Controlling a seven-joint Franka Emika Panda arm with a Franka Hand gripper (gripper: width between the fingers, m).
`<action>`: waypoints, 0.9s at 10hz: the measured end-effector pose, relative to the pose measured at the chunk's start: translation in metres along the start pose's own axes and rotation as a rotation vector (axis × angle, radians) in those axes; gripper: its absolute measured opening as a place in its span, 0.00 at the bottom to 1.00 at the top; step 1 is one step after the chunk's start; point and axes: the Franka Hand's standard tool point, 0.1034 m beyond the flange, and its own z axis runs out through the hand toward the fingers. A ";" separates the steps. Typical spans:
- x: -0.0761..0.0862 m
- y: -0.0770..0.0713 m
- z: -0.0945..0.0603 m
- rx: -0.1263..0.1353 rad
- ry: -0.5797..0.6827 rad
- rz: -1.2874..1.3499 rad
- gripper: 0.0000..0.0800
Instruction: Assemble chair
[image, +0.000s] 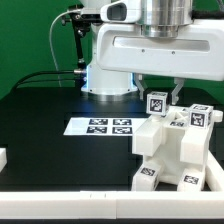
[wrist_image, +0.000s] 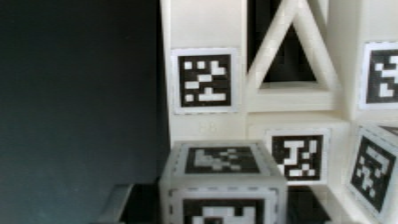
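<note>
We find a black table (image: 45, 135) with a green backdrop behind it and a raised white rim along its near edge. The marker board (image: 100, 126) lies flat toward the middle, with the arm's base standing beyond it.

The chair (image: 178, 150) stands at the exterior view's right, near the front edge. We judge it largely put together: several chunky white tagged pieces are already joined into one block-like cluster, and the wrist view shows a framed panel with triangular openings (wrist_image: 290, 60) lying face up among tagged blocks. One further white piece (image: 3, 158) lies well apart at the exterior view's far left edge; whether it belongs to the chair we cannot tell.

The gripper (image: 160, 96) hangs directly over the top of the assembly, its fingers reaching down beside a tagged upper piece (image: 157, 103). We cannot tell from either view whether the fingers pinch that piece or merely stand around it.

Remaining work, in our judgement: seating or tightening the upper piece, and fitting any part still loose.
</note>
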 end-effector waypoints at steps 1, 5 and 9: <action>0.001 0.001 0.000 0.001 0.003 -0.003 0.36; -0.002 0.005 0.004 -0.004 -0.005 -0.004 0.36; -0.001 0.004 0.007 -0.006 0.001 -0.004 0.36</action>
